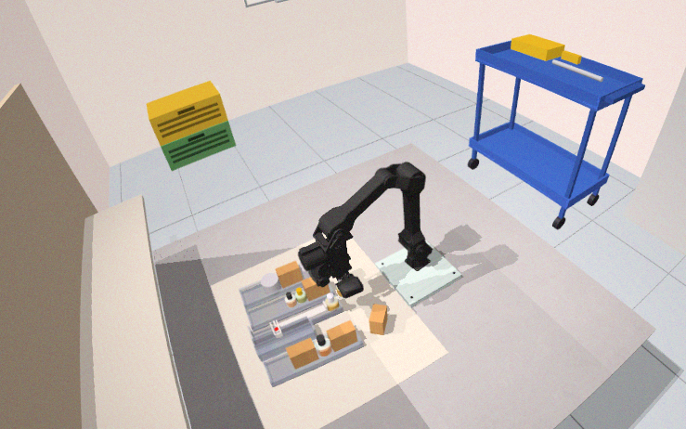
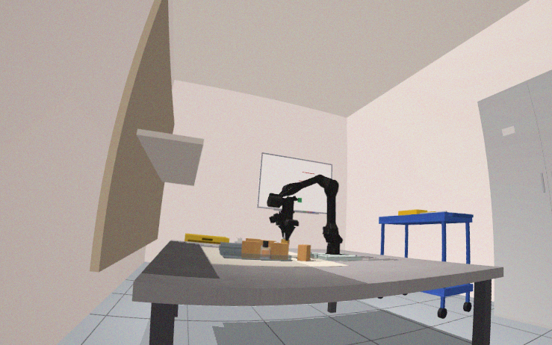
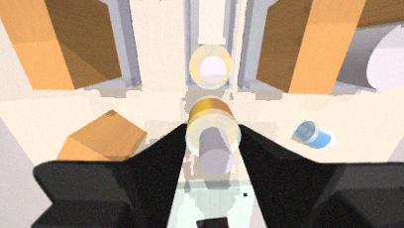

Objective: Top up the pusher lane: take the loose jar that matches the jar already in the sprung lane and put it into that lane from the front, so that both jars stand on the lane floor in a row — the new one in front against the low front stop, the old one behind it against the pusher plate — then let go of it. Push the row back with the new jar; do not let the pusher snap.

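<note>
jar (image 3: 213,131): clear, glossy | claw (image 3: 212,149): matt black | boxes (image 3: 74,40): cardboard-like, matt

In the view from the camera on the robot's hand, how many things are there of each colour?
Orange boxes: 4
Yellow jars: 2, one between the fingers, one in the lane
Blue jar, on its side: 1
White cylinder: 1
Total: 8
</note>
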Robot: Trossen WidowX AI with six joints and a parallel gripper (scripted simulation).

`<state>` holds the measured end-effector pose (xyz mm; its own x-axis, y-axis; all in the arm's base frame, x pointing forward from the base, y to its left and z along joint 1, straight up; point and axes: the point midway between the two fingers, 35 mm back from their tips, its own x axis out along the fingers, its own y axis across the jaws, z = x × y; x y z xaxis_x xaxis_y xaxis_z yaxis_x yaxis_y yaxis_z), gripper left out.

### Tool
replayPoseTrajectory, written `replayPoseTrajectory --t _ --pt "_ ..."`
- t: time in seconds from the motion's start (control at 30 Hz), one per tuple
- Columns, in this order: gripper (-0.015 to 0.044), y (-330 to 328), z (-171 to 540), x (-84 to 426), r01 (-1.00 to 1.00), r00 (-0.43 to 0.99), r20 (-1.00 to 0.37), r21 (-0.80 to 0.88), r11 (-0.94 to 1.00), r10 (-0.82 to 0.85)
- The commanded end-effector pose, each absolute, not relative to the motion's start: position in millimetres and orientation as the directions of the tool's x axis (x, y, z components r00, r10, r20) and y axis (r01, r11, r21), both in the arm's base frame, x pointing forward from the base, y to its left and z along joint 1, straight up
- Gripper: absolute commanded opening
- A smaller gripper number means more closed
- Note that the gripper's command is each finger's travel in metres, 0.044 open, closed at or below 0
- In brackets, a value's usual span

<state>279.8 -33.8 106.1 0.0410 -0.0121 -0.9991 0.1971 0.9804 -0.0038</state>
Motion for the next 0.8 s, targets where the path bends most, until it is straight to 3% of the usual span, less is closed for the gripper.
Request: replayPoseTrajectory --t 0.0,0.77 --pt "0.0000 -33.3 93.8 279.9 0.201 0.031 -0.999 -0.002 0.980 -0.009" --pt "0.0000 -34.5 85.0 285.8 0.201 0.031 -0.999 -0.002 0.980 -0.009"
